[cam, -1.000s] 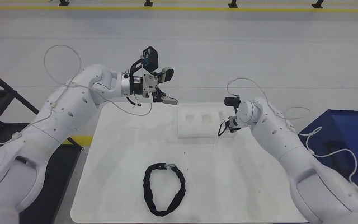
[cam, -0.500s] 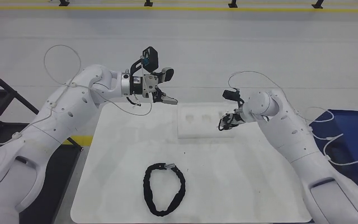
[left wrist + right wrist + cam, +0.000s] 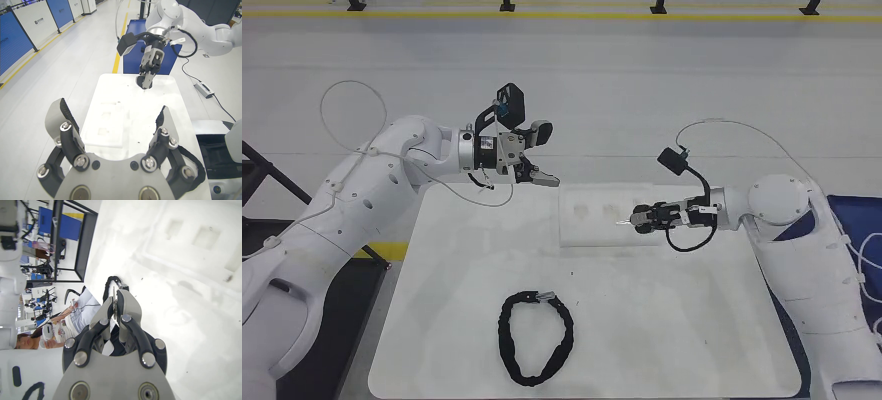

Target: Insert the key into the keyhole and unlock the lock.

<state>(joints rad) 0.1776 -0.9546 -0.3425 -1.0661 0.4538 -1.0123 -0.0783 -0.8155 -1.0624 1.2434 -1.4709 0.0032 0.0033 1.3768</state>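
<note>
A black chain lock [image 3: 535, 336] lies looped on the white table [image 3: 692, 330] near its front, its metal lock end [image 3: 545, 296] at the top of the loop. My right gripper [image 3: 635, 220] hovers beside the white foam tray [image 3: 602, 218], shut on a small silver key [image 3: 114, 298] whose blade [image 3: 620, 222] sticks out past the fingertips. The lock [image 3: 115, 283] lies beyond the key in the right wrist view. My left gripper [image 3: 539, 172] hangs open and empty above the table's far left edge; its fingers [image 3: 66, 115] stand wide apart.
The foam tray [image 3: 105, 123] with rectangular recesses sits at the back middle of the table. A blue bin [image 3: 847, 225] stands off the table's right side. A black frame [image 3: 267, 175] stands to the left.
My right arm has swung its wrist round, so the gripper now slants down and points left with the key toward the tray. The left arm and the lock have stayed put.
</note>
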